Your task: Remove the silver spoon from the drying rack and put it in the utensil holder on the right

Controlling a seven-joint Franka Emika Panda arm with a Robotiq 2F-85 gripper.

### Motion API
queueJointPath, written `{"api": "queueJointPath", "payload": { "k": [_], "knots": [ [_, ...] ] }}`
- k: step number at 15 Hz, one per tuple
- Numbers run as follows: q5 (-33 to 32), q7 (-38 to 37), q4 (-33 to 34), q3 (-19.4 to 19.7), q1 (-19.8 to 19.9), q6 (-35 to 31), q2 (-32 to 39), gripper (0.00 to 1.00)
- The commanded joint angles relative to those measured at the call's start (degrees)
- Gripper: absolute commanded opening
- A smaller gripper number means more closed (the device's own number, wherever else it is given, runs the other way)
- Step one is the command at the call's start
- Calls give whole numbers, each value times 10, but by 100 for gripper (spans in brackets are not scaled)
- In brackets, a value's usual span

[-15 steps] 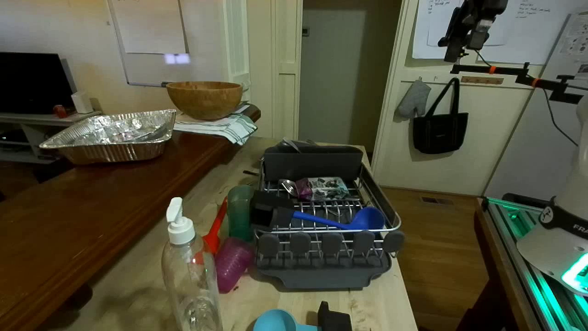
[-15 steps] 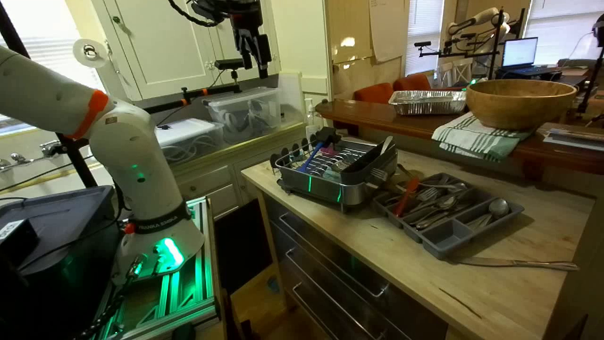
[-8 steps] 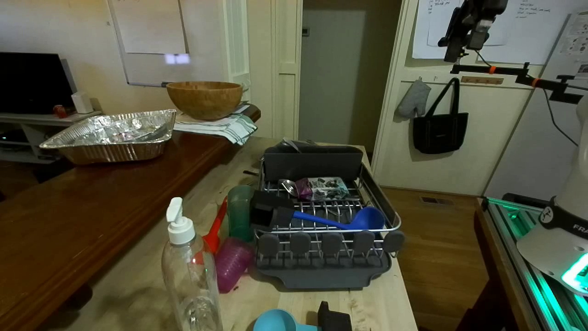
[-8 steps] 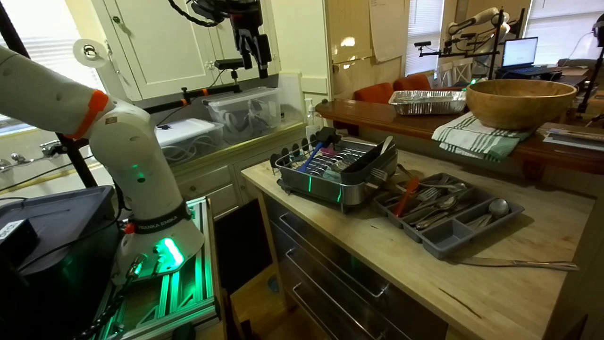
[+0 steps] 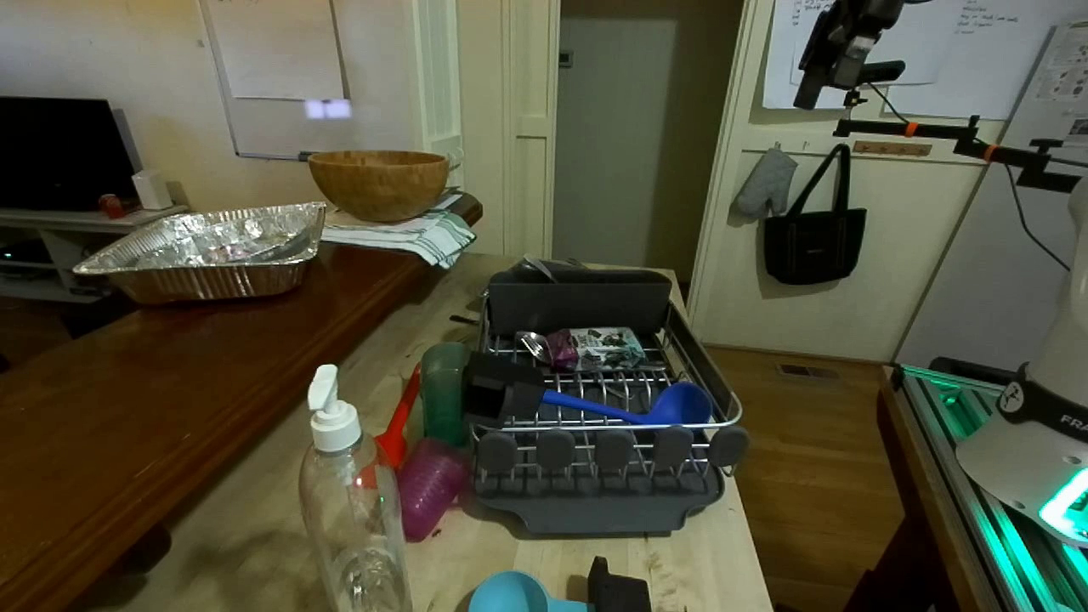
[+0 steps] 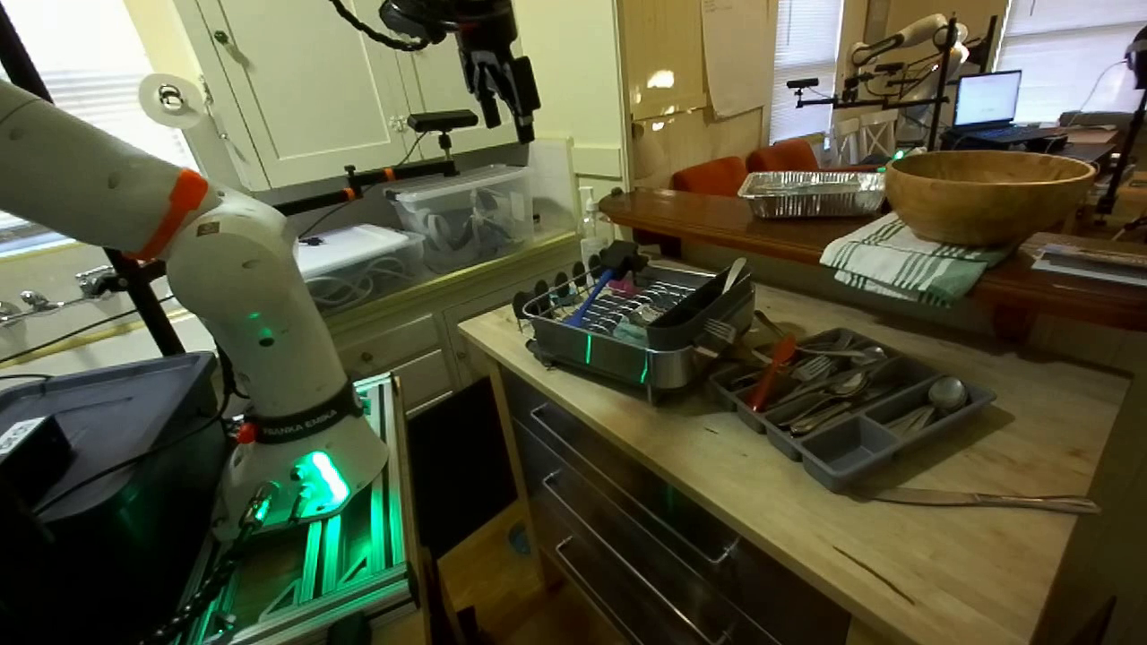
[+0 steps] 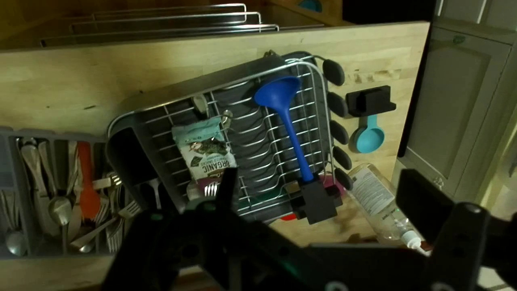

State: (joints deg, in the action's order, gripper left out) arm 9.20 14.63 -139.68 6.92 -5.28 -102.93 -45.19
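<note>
The dark grey drying rack (image 5: pixel 595 506) stands on the wooden counter in both exterior views (image 6: pixel 618 354) and below my gripper in the wrist view (image 7: pixel 202 85). Silver handle ends (image 7: pixel 200 104) and a fork head (image 7: pixel 211 189) show around a snack packet (image 7: pixel 206 147) in it. A rounded silver piece (image 7: pixel 193 190) lies by the fork; I cannot tell whether it is the spoon. The grey utensil holder (image 6: pixel 847 448), a compartment tray with cutlery, sits beside the rack. My gripper (image 6: pixel 507 133) is open and empty, high above the counter; its fingers stand wide apart in the wrist view (image 7: pixel 323 194).
A blue ladle (image 7: pixel 293 133) with a black block on its handle lies across the rack. A clear pump bottle (image 5: pixel 353 527), a purple cup (image 5: pixel 432 493) and a teal scoop (image 5: pixel 514 595) stand around it. A knife (image 6: pixel 986 500) lies by the holder. A wooden bowl (image 6: pixel 986 197) sits on the ledge.
My gripper has moved a little and tilted, to the left in an exterior view where the bottle stands in front and to the right in the view with the holder. Nothing else has moved.
</note>
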Motion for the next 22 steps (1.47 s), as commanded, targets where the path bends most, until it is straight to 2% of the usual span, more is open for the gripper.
{"api": "queueJointPath", "payload": {
  "k": [1,4,7,8,9,12,15,18,22],
  "knots": [
    [-20,64,17,21,6,-69,57,100],
    [-29,92,22,26,6,-159,108,100],
    [-28,76,31,23,13,-242,175,100],
    [-29,67,38,21,17,-252,195,100],
    [-19,80,13,21,12,-232,143,100],
    [-19,80,30,20,17,-251,191,100],
    [-24,75,34,18,21,-256,201,100],
    [-20,70,44,19,24,-300,259,100],
    [-21,67,79,12,26,-393,368,100]
  ]
}}
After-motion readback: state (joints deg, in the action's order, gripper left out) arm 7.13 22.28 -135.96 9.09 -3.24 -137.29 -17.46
